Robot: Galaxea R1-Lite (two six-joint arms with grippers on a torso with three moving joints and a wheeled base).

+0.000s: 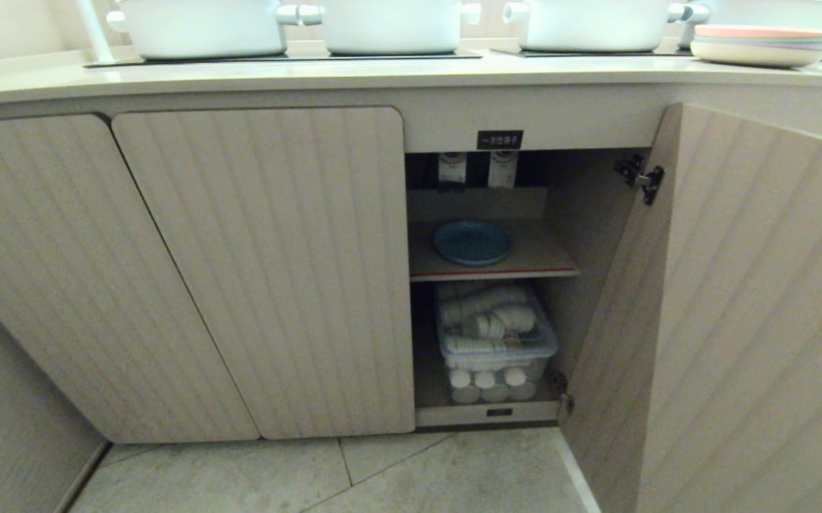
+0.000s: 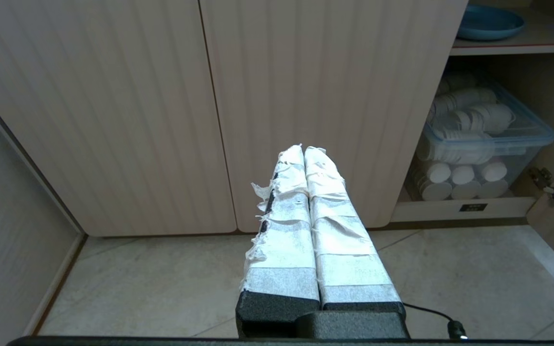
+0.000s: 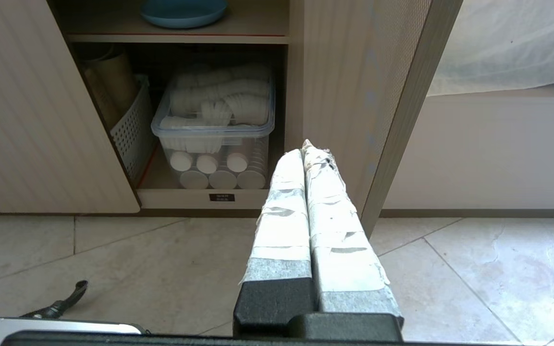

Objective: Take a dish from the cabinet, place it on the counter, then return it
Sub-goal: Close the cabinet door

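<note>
We see plate (image 1: 473,242) on cabinet (image 1: 261,271) shelf (image 1: 539,256), plastic box (image 1: 496,342) below, door (image 1: 746,320) open rt; both grippers (image 2: 304,149) (image 3: 303,146) closed, empty.

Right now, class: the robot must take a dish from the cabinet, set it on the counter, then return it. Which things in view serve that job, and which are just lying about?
Job:
- blue dish on the shelf
- cabinet, door open
- counter

Lying about:
- white pots
- pastel plate stack
- clear cup bin
- white basket
</note>
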